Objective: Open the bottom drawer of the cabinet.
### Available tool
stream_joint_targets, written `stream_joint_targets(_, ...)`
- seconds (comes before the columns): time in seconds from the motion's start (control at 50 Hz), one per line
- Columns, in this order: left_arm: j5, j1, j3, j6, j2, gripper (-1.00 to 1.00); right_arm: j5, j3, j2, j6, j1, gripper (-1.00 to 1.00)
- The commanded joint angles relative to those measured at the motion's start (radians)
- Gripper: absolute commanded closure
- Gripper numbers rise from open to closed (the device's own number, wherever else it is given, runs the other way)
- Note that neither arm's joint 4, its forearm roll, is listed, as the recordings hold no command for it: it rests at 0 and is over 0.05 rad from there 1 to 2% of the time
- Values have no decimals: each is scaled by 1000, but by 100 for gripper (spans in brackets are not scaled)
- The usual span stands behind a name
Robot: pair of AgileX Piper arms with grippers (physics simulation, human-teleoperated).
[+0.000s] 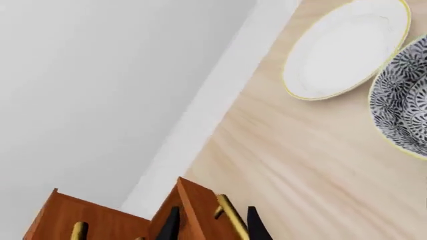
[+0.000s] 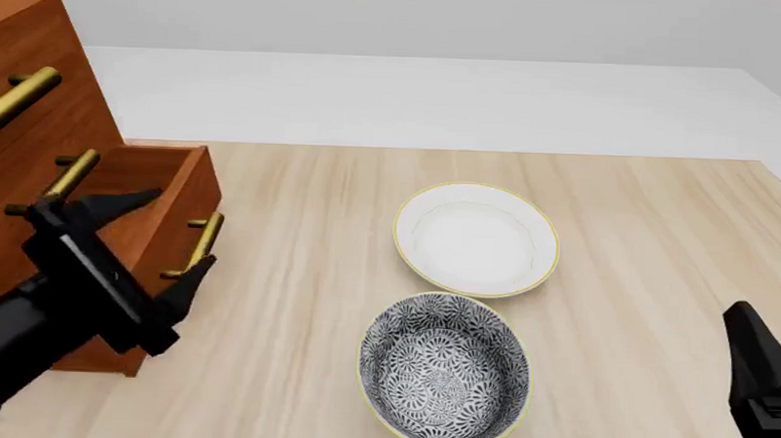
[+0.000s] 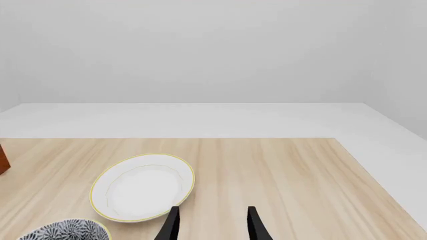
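Observation:
The cabinet (image 2: 31,99) stands at the table's far left, and its corner shows in the left wrist view (image 1: 67,215). The bottom drawer (image 2: 170,187) is pulled partly out, its brass handle (image 2: 206,242) facing the bowls. My left gripper (image 2: 176,233) is open, one finger on each side of the drawer front. In the left wrist view the handle (image 1: 230,217) and front panel (image 1: 193,205) lie between the spread fingers of that gripper (image 1: 213,225). My right gripper (image 2: 748,334) hangs at the near right, open and empty (image 3: 213,222).
A white bowl with a yellow rim (image 2: 475,239) sits mid-table. A black-and-white patterned bowl (image 2: 444,367) sits just in front of it. Both show in the left wrist view (image 1: 343,47) (image 1: 403,95) and the right wrist view (image 3: 142,186) (image 3: 63,230).

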Motion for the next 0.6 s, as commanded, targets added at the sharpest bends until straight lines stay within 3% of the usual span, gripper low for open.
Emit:
stream_joint_targets(0.02, 620, 8, -252, -242, -389, -100, -1, 1, 0, 0, 0, -100)
stream_joint_targets(0.04, 645, 9, -273, -272, -385, -100, -1, 1, 0, 0, 0, -100)
stream_joint_targets(0.06, 716, 32, -333, -355, -387, -100, 3, -2, -1, 0, 0, -100)
stream_joint_targets(0.08, 739, 23, -349, -361, -376, -100, 5, -4, -1, 0, 0, -100)
stream_joint_targets(0.14, 771, 36, -350, -288, -418, -100, 1, 0, 0, 0, 0, -100)
stream_joint_targets(0.2, 820, 62, -386, -324, -410, -100, 2, -2, 0, 0, 0, -100)
stream_joint_targets(0.24, 860, 113, -407, -312, -430, -100, -1, 1, 0, 0, 0, -100)
stream_joint_targets(0.46, 999, 110, -466, -405, -343, -100, -1, 1, 1, 0, 0, -100)
stream_joint_targets(0.6, 995, 136, -459, -414, -331, -100, -1, 0, 1, 0, 0, -100)
